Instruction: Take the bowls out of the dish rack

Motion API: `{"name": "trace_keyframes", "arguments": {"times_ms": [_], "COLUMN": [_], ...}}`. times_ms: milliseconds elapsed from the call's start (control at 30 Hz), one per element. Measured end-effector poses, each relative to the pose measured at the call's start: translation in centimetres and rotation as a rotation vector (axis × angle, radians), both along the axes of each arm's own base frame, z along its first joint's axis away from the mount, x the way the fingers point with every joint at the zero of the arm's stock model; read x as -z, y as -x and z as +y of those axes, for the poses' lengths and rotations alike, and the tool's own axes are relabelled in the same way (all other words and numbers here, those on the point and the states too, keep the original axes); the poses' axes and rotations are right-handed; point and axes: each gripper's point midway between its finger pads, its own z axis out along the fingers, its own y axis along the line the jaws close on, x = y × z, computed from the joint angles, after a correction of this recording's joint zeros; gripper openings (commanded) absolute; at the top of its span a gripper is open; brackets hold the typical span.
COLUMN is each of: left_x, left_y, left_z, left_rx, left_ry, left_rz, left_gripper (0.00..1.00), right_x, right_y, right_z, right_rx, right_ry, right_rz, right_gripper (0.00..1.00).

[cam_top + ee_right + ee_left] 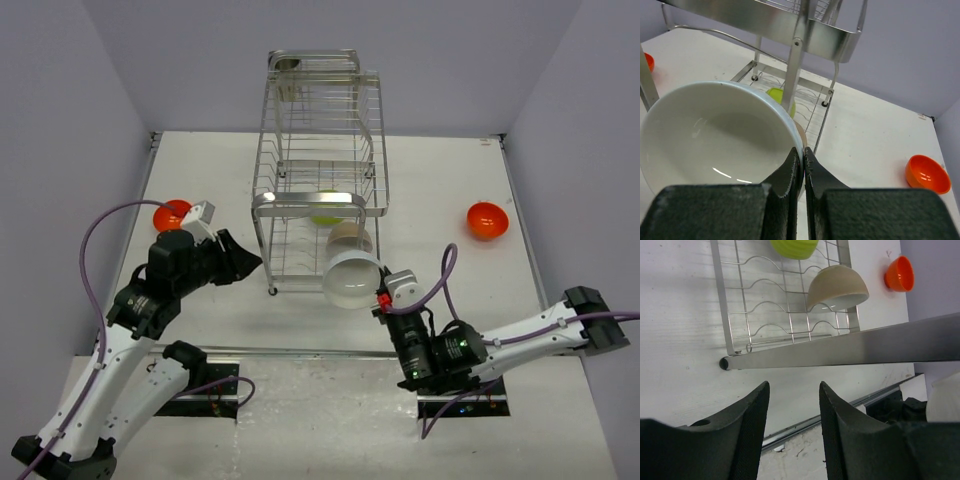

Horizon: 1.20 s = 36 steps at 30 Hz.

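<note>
Top external: orange bowl (172,214) on bench (450,170) left of dish rack (318,203); left jaws apart, empty. Right jaws clamped on white bowl (352,278) rim at rack's front; thin pinch, could slip or clip the rack.

This is a robotics lab test cell, not a real kitchen. Plain lilac-grey walls (60,80) box in a bare white surface (450,170) on three sides. Two white-and-black robot arms, the left arm (110,360) and the right arm (530,330), are fixed on black base plates (215,383) at its near edge, trailing loose purple cables (448,268). The household things look like props under flat, even light: a chrome wire dish rack (320,130), a white bowl (350,280), a green bowl, a tan bowl and two orange bowls (487,219).
</note>
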Motion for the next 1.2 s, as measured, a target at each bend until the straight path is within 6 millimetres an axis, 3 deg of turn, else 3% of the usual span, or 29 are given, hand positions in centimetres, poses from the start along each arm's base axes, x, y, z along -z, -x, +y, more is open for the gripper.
{"name": "trace_keyframes", "arguments": {"times_ms": [333, 700, 1000, 1200], "left_x": [-1.3, -0.6, 0.1, 0.2], "left_y": [0.0, 0.3, 1.3, 1.1], "left_z": [-1.5, -4.2, -7.0, -7.4], "left_rx": [0.075, 0.169, 0.212, 0.195], "left_ry": [0.059, 0.07, 0.055, 0.047], "left_rz": [-0.034, -0.023, -0.009, -0.013], "left_gripper": [0.45, 0.45, 0.44, 0.44], "right_x": [0.4, 1.0, 0.9, 0.8], "right_y": [-1.5, -4.7, -4.8, -3.9], "right_z": [-5.4, -12.6, -14.1, -13.3], "right_rx": [0.04, 0.29, 0.309, 0.201], "right_ry": [-0.106, -0.173, -0.172, -0.199], "right_rz": [0.036, 0.035, 0.033, 0.048], "right_gripper": [0.0, 0.0, 0.0, 0.0]}}
